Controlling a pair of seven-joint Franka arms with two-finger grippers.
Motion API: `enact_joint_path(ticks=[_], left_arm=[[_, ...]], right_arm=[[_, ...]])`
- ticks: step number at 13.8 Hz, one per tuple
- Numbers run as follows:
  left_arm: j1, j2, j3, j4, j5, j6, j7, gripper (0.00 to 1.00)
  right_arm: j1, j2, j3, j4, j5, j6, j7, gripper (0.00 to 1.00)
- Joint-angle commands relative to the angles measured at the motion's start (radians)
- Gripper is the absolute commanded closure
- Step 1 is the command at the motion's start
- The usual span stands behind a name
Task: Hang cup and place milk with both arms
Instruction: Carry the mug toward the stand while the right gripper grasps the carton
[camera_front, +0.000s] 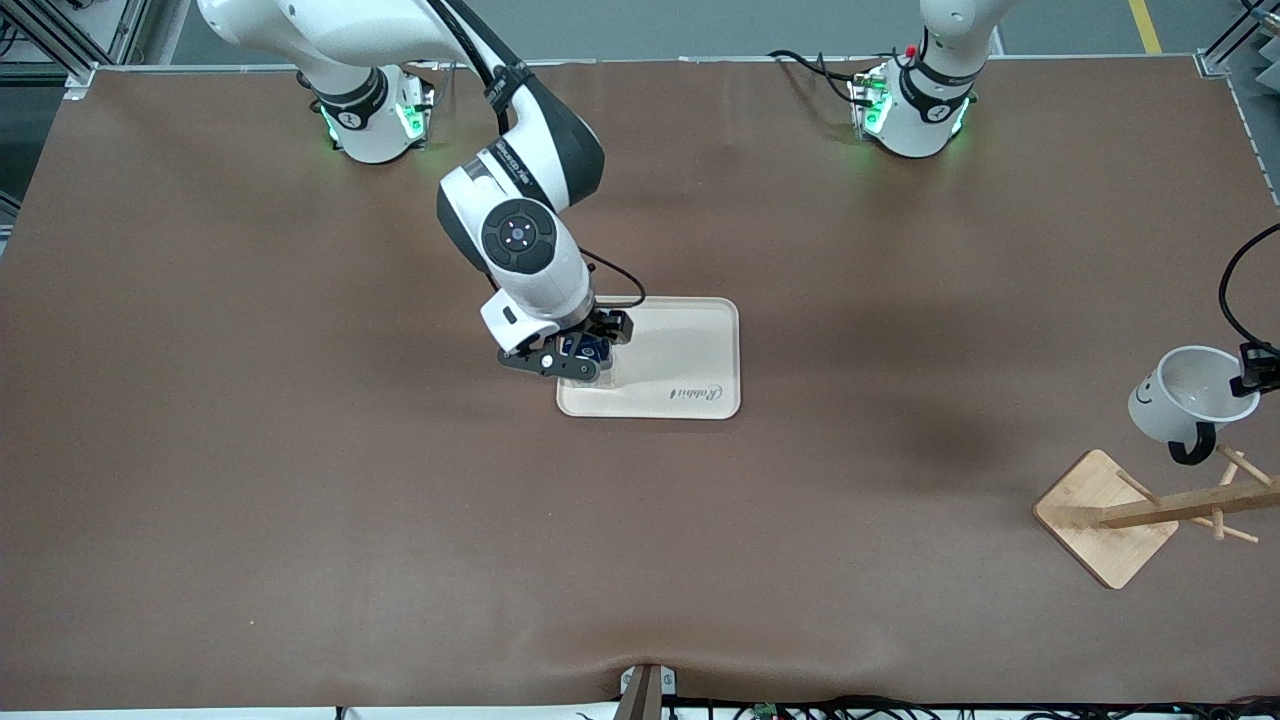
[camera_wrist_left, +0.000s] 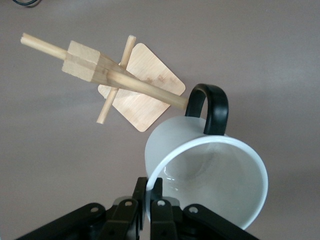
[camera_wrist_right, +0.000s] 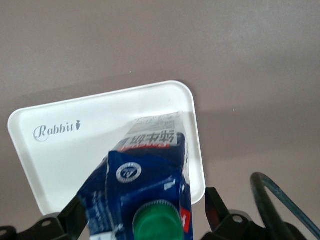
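Note:
The white cup (camera_front: 1190, 395), with a smiley face and a black handle (camera_front: 1192, 445), hangs tilted over the wooden rack (camera_front: 1110, 520) at the left arm's end of the table. My left gripper (camera_front: 1250, 378) is shut on its rim. In the left wrist view the gripper (camera_wrist_left: 150, 187) pinches the cup (camera_wrist_left: 210, 175), and a rack peg (camera_wrist_left: 150, 90) points at the handle (camera_wrist_left: 215, 107); whether it passes through is unclear. The dark-blue milk (camera_front: 590, 350) stands on the beige tray (camera_front: 690, 360). My right gripper (camera_wrist_right: 145, 212) is open around the milk (camera_wrist_right: 150, 170), with a gap at one finger.
The tray (camera_wrist_right: 100, 140) is printed "Rabbit" and lies mid-table on the brown mat. The rack's square base (camera_front: 1105, 525) sits near the table edge at the left arm's end. Cables run by both arm bases.

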Motion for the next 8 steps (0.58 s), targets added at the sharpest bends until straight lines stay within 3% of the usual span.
enact_joint_path(ticks=[1, 2, 3, 4, 5, 8], left_arm=[[0.003, 0.017, -0.01, 0.038, -0.021, -0.002, 0.008, 1.0], [0.003, 0.017, -0.01, 0.038, -0.022, 0.001, 0.009, 1.0], [0.004, 0.017, -0.01, 0.038, -0.022, 0.004, 0.015, 1.0], [0.006, 0.017, -0.01, 0.04, -0.022, 0.006, 0.017, 1.0], [0.012, 0.017, -0.01, 0.046, -0.022, 0.006, 0.018, 1.0], [0.02, 0.028, -0.01, 0.051, -0.022, 0.006, 0.035, 1.0]], right_arm=[[0.013, 0.006, -0.008, -0.002, -0.019, 0.017, 0.034, 0.0], [0.013, 0.012, -0.008, -0.004, -0.018, 0.025, 0.059, 0.0], [0.013, 0.012, -0.008, -0.002, -0.011, 0.025, 0.062, 0.17], [0.009, 0.012, -0.006, 0.002, -0.007, 0.012, 0.06, 0.68], [0.007, 0.012, -0.005, 0.004, 0.001, 0.011, 0.063, 1.0], [-0.011, 0.0, -0.011, 0.039, 0.005, -0.088, 0.074, 1.0]])
